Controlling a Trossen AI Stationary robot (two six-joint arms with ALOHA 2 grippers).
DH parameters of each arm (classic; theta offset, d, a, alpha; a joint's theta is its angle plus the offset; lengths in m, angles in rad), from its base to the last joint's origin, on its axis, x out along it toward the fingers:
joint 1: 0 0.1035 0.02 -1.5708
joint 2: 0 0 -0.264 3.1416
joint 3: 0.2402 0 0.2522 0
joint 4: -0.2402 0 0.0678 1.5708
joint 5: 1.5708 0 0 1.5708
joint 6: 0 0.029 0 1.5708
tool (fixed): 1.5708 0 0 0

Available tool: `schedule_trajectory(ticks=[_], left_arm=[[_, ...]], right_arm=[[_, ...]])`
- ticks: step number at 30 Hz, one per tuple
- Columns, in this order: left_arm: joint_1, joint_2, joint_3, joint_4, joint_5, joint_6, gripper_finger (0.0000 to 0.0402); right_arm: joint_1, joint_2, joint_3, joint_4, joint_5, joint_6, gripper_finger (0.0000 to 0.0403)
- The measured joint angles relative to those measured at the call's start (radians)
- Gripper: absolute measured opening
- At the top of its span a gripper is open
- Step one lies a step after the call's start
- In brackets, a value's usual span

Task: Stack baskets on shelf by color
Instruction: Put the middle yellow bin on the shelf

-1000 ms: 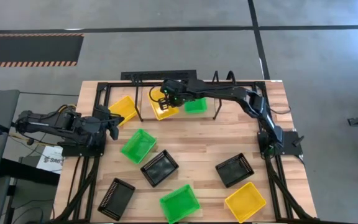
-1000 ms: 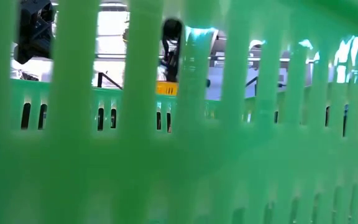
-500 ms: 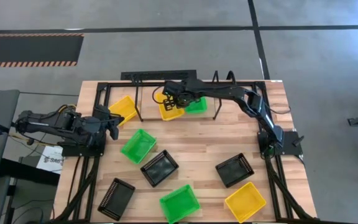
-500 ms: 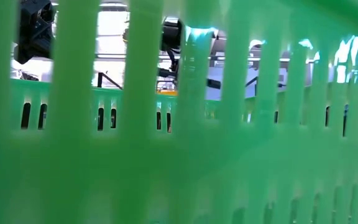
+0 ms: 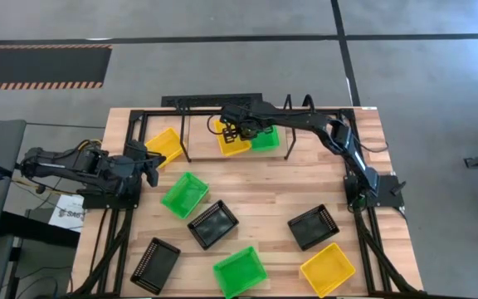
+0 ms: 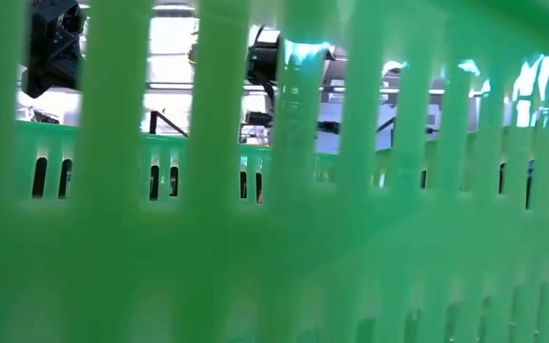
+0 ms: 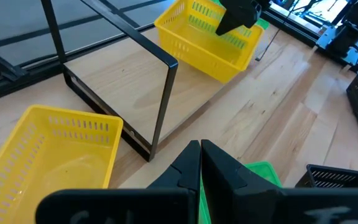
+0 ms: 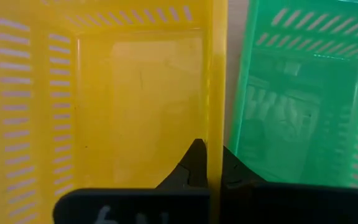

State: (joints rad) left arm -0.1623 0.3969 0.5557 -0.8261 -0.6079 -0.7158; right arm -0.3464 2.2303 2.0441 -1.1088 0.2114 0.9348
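Note:
My right gripper [image 5: 237, 131] reaches over the shelf [image 5: 191, 133] at the table's far side, shut on a yellow basket [image 5: 231, 143]. A green basket [image 5: 263, 140] stands on the shelf's pale board, right beside the held one. In the left wrist view the held yellow basket [image 7: 211, 38] sits tilted over the board [image 7: 123, 81]. A second yellow basket [image 5: 164, 144] rests on the table left of the shelf. My left gripper [image 5: 151, 165] is shut and empty at the table's left side, and it also shows in its own wrist view [image 7: 201, 152]. My right gripper [image 8: 211, 155] pinches the yellow basket's side wall [image 8: 217, 118], the one facing the green basket [image 8: 303, 106]. One finger [image 8: 194, 155] is inside the basket and one outside. The fingers come from above. The basket hangs tilted; whether it touches the board I cannot tell.
On the table's near half lie a green basket [image 5: 183, 193], black baskets [image 5: 213, 223] [image 5: 155, 264] [image 5: 313, 227], another green one [image 5: 240, 271] and a yellow one [image 5: 328, 269]. A green basket wall [image 6: 351, 238] fills the low view.
My right gripper has carried the yellow basket a little toward the table's right edge, along the shelf, until it stands close beside the green basket. It has stayed shut on the basket.

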Motion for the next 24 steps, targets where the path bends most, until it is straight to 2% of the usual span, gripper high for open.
schedule_trajectory(ticks=[5, 12, 24], left_arm=[[0.0, 0.0, 0.0, 0.0, 0.0, 0.0, 0.0], [0.0, 0.0, 0.0, 0.0, 0.0, 0.0, 0.0], [0.0, 0.0, 0.0, 0.0, 0.0, -0.001, 0.0]], right_arm=[[-0.006, 0.0, 0.0, 0.0, 0.0, 0.0, 0.0], [0.0, 0.0, 0.0, 0.085, -0.004, 0.0, 0.0], [-0.001, 0.0, 0.0, 0.092, -0.026, 0.0, 0.0001]])
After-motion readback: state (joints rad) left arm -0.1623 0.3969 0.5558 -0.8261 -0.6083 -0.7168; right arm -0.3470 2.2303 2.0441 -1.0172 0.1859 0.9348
